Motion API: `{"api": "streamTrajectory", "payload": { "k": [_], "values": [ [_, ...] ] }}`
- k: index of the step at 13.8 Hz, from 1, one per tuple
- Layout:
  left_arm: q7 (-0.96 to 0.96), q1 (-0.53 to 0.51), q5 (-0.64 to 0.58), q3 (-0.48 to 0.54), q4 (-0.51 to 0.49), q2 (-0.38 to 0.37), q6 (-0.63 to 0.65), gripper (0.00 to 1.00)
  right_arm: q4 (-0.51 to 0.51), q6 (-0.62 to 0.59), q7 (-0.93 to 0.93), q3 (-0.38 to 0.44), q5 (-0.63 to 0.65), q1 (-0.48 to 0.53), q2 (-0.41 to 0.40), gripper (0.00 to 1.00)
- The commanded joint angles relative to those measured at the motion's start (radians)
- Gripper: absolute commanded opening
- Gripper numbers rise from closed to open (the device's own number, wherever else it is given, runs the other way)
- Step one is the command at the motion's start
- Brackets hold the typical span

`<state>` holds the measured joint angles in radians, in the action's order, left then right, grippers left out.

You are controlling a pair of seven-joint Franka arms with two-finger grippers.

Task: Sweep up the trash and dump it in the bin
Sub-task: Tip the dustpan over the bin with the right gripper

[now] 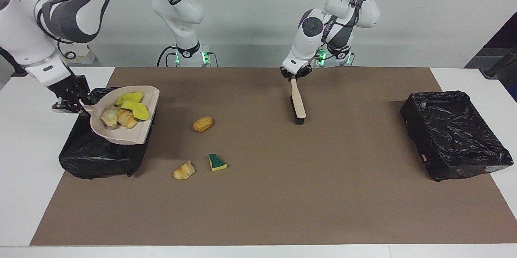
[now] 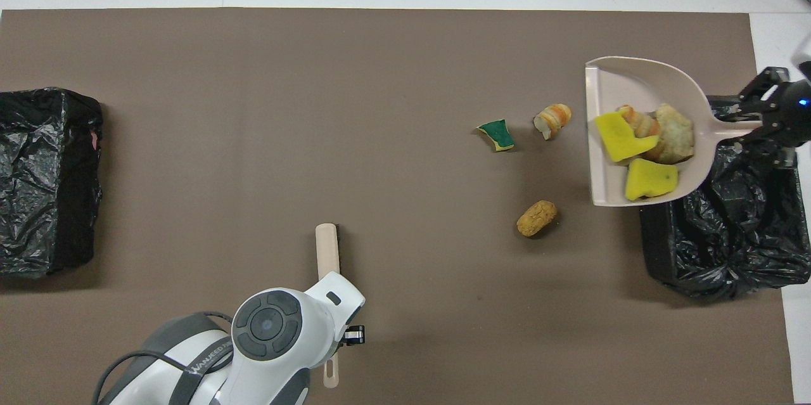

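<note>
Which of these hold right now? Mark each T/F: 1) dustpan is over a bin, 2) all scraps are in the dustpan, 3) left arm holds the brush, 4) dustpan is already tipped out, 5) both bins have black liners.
1) True. The dustpan, held by the right gripper, is up over the black-lined bin at the right arm's end of the table.
2) False. Three scraps lie on the brown mat: a tan lump, a croissant-like piece and a green-and-yellow sponge piece.
3) True. The left gripper holds the brush by its handle.
4) False. Yellow sponge chunks and bread lumps sit in the dustpan.
5) True. The other bin is lined black too.
</note>
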<state>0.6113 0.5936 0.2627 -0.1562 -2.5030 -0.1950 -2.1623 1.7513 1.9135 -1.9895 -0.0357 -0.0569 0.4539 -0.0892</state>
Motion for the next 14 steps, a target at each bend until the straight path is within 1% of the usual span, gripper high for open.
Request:
{"api": "streamTrajectory", "payload": {
  "k": [1,2,3,4,5,6,8,9,11,12,14],
  "values": [
    [0.021,0.011,-0.013,0.009,-0.017,-0.001,-0.045,0.53,0.098,0.086,-0.011,-0.01,0.139,0.042,0.069,0.0],
    [0.018,0.011,-0.013,0.009,-0.016,-0.001,-0.044,0.79,0.12,0.117,0.003,-0.01,0.178,0.04,0.078,0.0],
    [0.015,0.008,-0.013,0.009,-0.014,0.0,-0.038,0.89,0.138,0.14,0.036,-0.009,0.215,0.039,0.085,0.0],
    [0.01,0.0,-0.013,0.009,-0.008,0.006,-0.028,0.97,0.145,0.153,0.084,-0.01,0.288,0.029,0.085,0.0],
    [0.005,-0.001,-0.013,0.01,0.001,0.014,-0.022,1.0,0.146,0.151,0.148,-0.015,0.381,0.025,0.085,0.0],
    [0.004,-0.001,-0.013,0.01,0.01,0.014,-0.021,1.0,0.164,0.153,0.206,-0.016,0.45,0.0,0.094,0.0],
    [0.002,-0.006,-0.013,0.015,0.041,0.008,0.01,1.0,0.217,0.182,0.303,-0.016,0.553,-0.012,0.123,0.0],
    [0.002,-0.027,-0.014,0.017,0.068,0.008,0.045,1.0,0.232,0.188,0.346,-0.016,0.604,-0.027,0.129,0.0],
    [-0.01,-0.073,-0.016,0.018,0.145,-0.003,0.126,1.0,0.257,0.183,0.435,-0.015,0.708,-0.067,0.144,0.0],
    [-0.039,-0.112,-0.016,0.021,0.2,-0.009,0.168,1.0,0.272,0.182,0.475,-0.016,0.754,-0.081,0.157,0.0],
    [-0.111,-0.197,-0.016,0.021,0.324,-0.014,0.293,1.0,0.292,0.173,0.532,-0.015,0.846,-0.109,0.157,0.0]
  ]
}}
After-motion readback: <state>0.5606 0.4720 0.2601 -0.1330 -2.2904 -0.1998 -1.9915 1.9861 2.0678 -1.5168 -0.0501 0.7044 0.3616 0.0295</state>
